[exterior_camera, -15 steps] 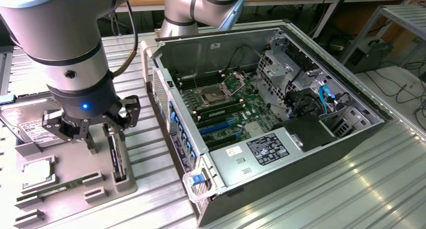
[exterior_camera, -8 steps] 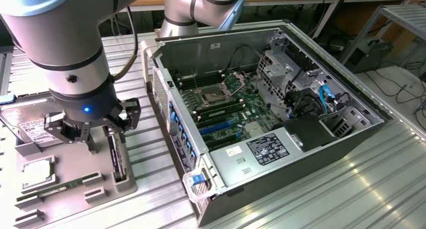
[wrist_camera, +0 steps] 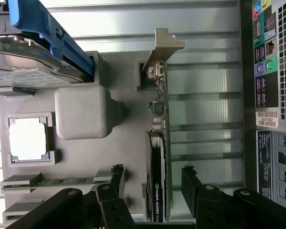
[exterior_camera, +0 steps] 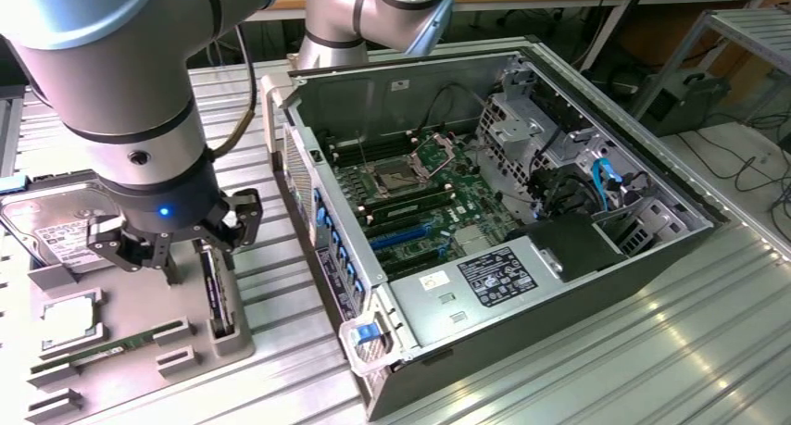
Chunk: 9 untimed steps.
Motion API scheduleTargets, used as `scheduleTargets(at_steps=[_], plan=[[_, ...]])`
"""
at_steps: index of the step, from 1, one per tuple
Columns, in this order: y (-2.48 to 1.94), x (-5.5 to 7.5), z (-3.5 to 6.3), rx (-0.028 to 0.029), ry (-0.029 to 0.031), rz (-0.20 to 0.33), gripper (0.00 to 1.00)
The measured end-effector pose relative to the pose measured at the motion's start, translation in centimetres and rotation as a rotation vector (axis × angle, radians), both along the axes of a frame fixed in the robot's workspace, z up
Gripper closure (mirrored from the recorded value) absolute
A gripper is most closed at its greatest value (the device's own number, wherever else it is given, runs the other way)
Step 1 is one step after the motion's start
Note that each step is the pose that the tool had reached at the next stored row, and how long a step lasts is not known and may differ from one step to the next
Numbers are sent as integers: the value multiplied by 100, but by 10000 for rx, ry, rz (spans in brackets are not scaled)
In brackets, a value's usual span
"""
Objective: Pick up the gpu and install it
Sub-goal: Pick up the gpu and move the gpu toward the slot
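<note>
The gpu point(wrist_camera: 158, 143) is a thin black card standing on its edge in a slot of the grey holder tray point(wrist_camera: 124, 143), its silver bracket point(wrist_camera: 164, 45) at the far end. My gripper point(wrist_camera: 152, 179) is open, one finger on each side of the card's fan end, and neither finger touches it. In the exterior view the gripper point(exterior_camera: 185, 258) hangs just over the gpu point(exterior_camera: 218, 295) at the tray point(exterior_camera: 235, 346), to the left of the open computer case point(exterior_camera: 408, 323).
The tray also holds a silver hard drive point(exterior_camera: 50, 226), a square processor point(exterior_camera: 69, 318) and a green memory stick point(exterior_camera: 111, 346). The case lies open with its motherboard point(exterior_camera: 420, 203) exposed. Its rear port panel point(wrist_camera: 271, 90) stands close beside the tray. Ribbed metal table point(exterior_camera: 643, 351).
</note>
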<state>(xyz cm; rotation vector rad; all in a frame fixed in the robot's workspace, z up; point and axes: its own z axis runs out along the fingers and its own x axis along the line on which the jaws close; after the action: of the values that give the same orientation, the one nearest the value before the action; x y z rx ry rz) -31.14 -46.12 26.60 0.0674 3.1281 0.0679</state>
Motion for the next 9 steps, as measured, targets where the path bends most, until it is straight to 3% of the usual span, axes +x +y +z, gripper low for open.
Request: scheduleTargets(at_steps=[9], plan=[[0,0,-101,0,0,0,40]])
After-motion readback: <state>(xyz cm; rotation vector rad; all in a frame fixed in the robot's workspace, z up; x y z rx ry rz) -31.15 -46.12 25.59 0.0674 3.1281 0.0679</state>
